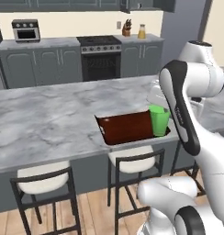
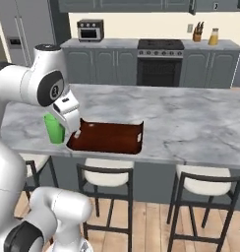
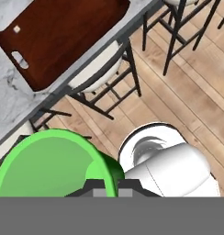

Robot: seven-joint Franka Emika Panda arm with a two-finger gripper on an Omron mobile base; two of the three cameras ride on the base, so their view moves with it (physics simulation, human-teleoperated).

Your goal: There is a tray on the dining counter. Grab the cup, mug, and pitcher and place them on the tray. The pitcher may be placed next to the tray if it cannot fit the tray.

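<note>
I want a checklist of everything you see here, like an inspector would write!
Surface: dining counter, grey-white marble.
Job's things: tray at the counter's near edge; cup, green, held up by the tool at the tray's end; pitcher far off on the back counter beside the knife block.
Clutter: nothing seen.
Tool: tool shut on the cup's rim.
Cables: nothing seen.
Surroundings: stools under the counter, stove, toaster oven.

Bare tray [image 2: 109, 138] floor, rim-bounded
</note>
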